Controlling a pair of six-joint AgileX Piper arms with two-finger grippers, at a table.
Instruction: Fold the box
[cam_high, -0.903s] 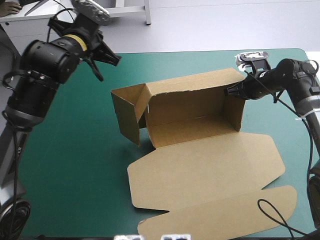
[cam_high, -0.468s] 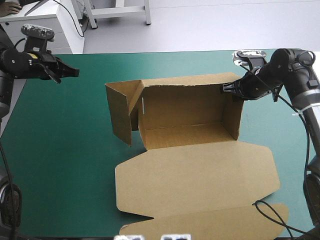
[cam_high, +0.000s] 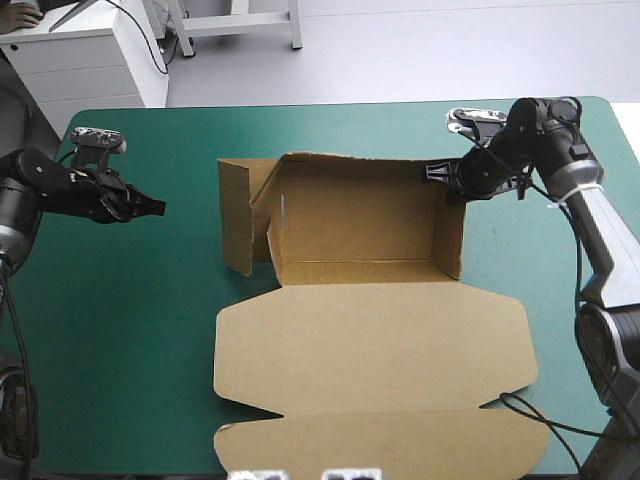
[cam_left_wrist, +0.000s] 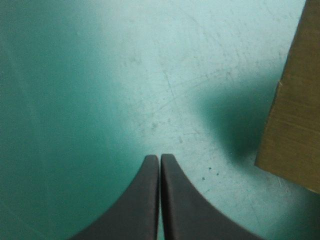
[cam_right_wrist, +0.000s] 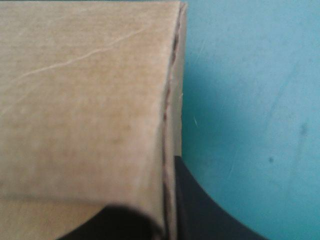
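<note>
BOX (cam_high: 360, 230): middle of the tabletop (cam_high: 130, 330); far and right walls raised, lid (cam_high: 370, 340) flat toward the near edge, left end flap (cam_high: 238, 225) splayed out | RIGHT gripper (cam_high: 440, 180): fingers pinching the right wall's far top corner | LEFT gripper (cam_high: 155, 207): fingers closed, empty, well left of the box | ADVICE: brace the right wall square; left gripper should press the flap inward, low, without sliding the box.

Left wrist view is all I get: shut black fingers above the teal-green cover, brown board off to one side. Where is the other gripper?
Observer: The right gripper is shut on the box at its far right corner, pinching the right end wall.
Operator: Are the walls up?
Observer: Back and right walls stand; the left end flap is swung outward, untucked.
Operator: The lid?
Observer: The lid lies flat toward the table's near edge.
</note>
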